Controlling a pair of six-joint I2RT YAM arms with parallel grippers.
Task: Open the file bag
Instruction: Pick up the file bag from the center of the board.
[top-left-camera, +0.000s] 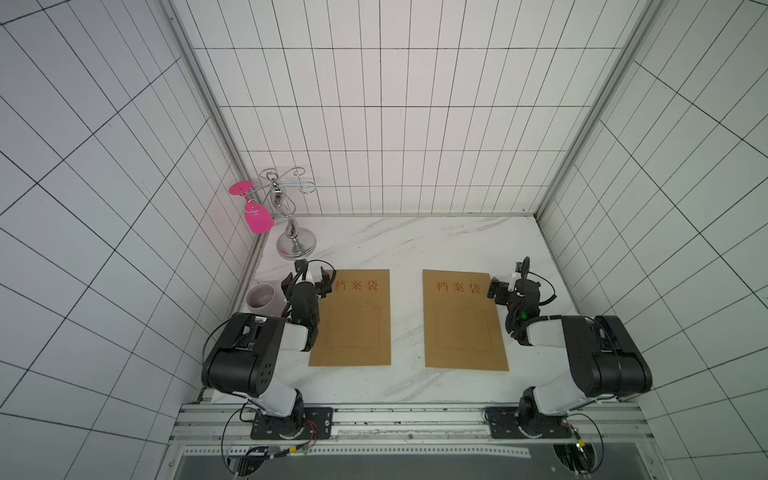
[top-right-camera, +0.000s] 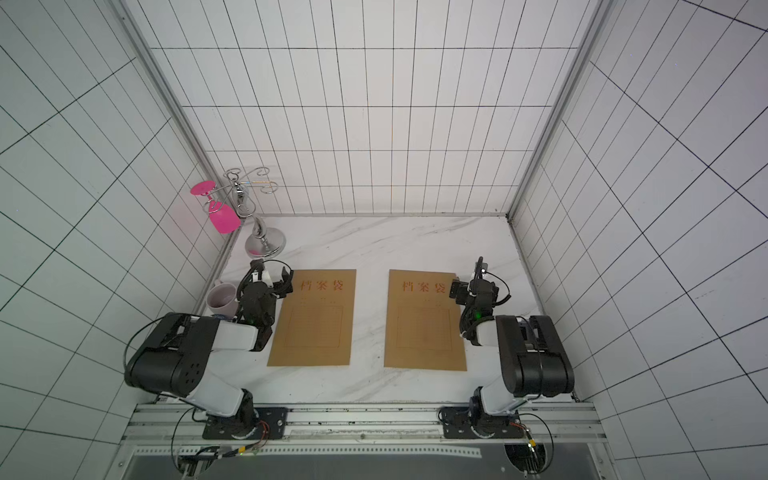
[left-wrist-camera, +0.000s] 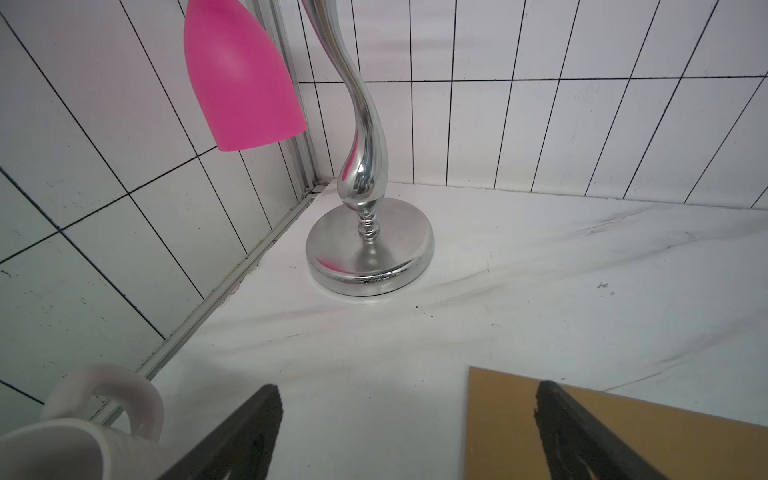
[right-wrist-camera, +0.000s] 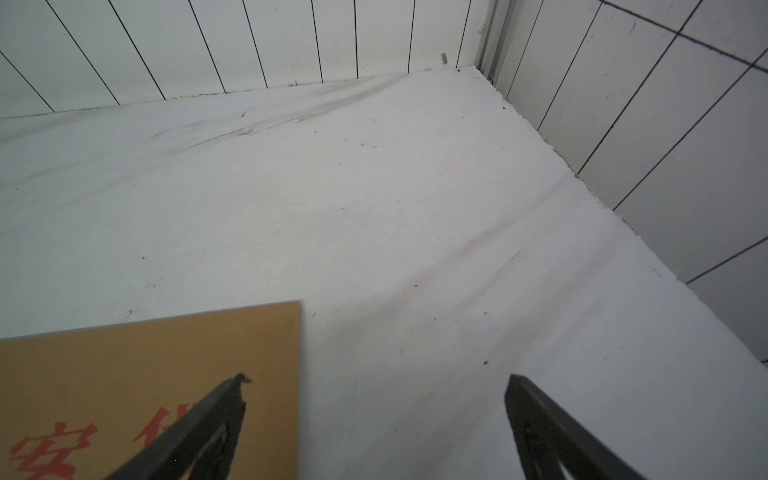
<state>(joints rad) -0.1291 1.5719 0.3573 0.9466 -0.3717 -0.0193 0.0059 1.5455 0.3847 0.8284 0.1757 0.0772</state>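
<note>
Top views, both: left file bag (top-left-camera: 353, 328) & right file bag (top-left-camera: 463, 328) flat on desk (top-left-camera: 407, 245), printed side up, look unopened. Left claw (top-left-camera: 308, 282) spread, empty, at left bag's far outer corner; right claw (top-left-camera: 496, 291) likewise at right bag's. Est. progress: nil; all opening to do.

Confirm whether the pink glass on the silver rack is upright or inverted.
Inverted: the pink glass hangs from the silver rack, foot up, bowl mouth down.
</note>
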